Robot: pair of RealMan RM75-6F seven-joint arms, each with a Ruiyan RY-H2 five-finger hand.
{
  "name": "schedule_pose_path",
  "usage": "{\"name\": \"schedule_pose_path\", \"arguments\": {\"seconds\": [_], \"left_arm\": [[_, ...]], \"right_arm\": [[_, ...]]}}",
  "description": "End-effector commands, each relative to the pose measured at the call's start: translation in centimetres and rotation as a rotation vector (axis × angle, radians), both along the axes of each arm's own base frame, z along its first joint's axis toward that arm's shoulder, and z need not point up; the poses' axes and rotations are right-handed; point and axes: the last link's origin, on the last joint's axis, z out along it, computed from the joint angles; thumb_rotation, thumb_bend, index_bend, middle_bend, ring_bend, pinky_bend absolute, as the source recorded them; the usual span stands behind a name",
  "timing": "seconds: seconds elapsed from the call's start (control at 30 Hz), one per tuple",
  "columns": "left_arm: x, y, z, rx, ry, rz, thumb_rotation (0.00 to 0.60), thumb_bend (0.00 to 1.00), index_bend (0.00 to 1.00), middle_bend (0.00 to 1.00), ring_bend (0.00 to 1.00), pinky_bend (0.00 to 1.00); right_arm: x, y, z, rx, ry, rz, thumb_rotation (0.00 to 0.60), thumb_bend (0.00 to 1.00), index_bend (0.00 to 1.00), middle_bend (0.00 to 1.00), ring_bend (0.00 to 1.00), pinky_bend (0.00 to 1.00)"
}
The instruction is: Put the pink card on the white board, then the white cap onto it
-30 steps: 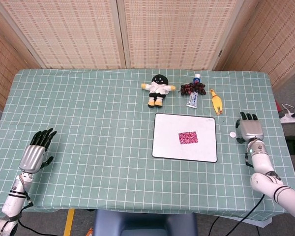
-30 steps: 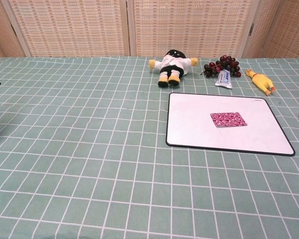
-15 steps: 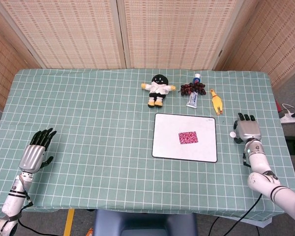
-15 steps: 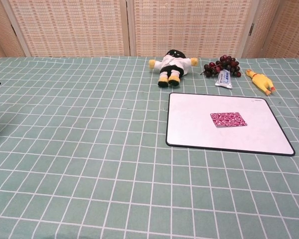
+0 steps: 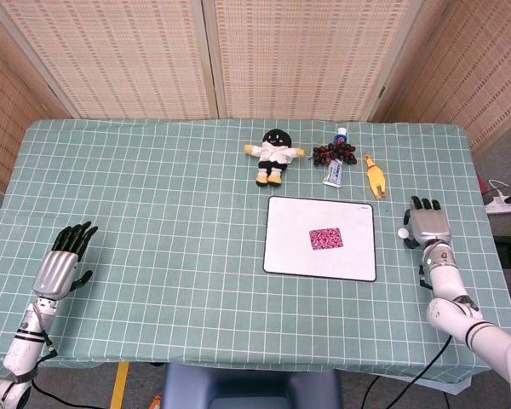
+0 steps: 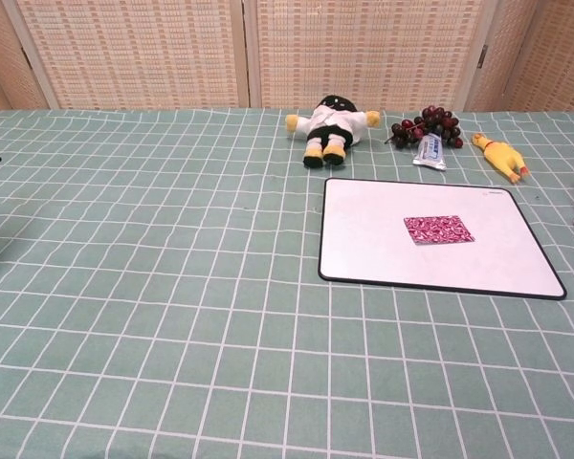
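The right hand (image 5: 429, 227) is lying palm-down on the green checked tablecloth (image 5: 170, 221), dark fingers spread apart and pointing toward the far wall, gripping nothing. The white cap (image 5: 403, 233) is sitting right at its thumb side, touching or nearly so; can't really tell which from the head view. In the chest view only a bit of the hand's dark fingertips is poking in at the right edge, with the cap just below them.

Further out on that same thumb side, the white board (image 5: 289, 247) with its dark rim is lying flat, and the pink card (image 5: 326, 239) is already resting on it, a bit toward the hand from the board's middle. Cap and card are well apart, with the board's edge between them.

Beyond the hand's fingertips, a yellow rubber chicken (image 5: 374, 176) is lying near a toothpaste tube (image 5: 334, 171), a bunch of dark grapes (image 5: 334, 153) and a small plush doll (image 5: 273, 155). There's blue print on the tube, but it's too small to read.

The left hand (image 5: 61, 266) is way across the table from the right one, near the front corner, held sideways a little above the table with fingers apart and nothing in it.
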Motion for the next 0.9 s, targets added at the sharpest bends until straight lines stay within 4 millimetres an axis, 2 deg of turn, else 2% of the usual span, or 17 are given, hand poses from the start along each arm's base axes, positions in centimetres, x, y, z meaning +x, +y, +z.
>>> {"name": "schedule_pose_path", "arguments": {"seconds": [0.03,0.9], "left_arm": [[-0.02,0.01,0.01,-0.001,0.000,0.001,0.600,0.22,0.00,0.00,0.00,0.00],[-0.05,0.09,0.10,-0.005,-0.016,0.006,0.600,0.22,0.00,0.00,0.00,0.00]], "right_arm": [[-0.07,-0.09,-0.19,0.003,0.001,-0.006,0.577,0.32,0.41,0.00,0.00,0.00],[-0.25,-0.47,-1.03,0.016,0.006,-0.021,0.574,0.32,0.43,0.00,0.00,0.00]]}}
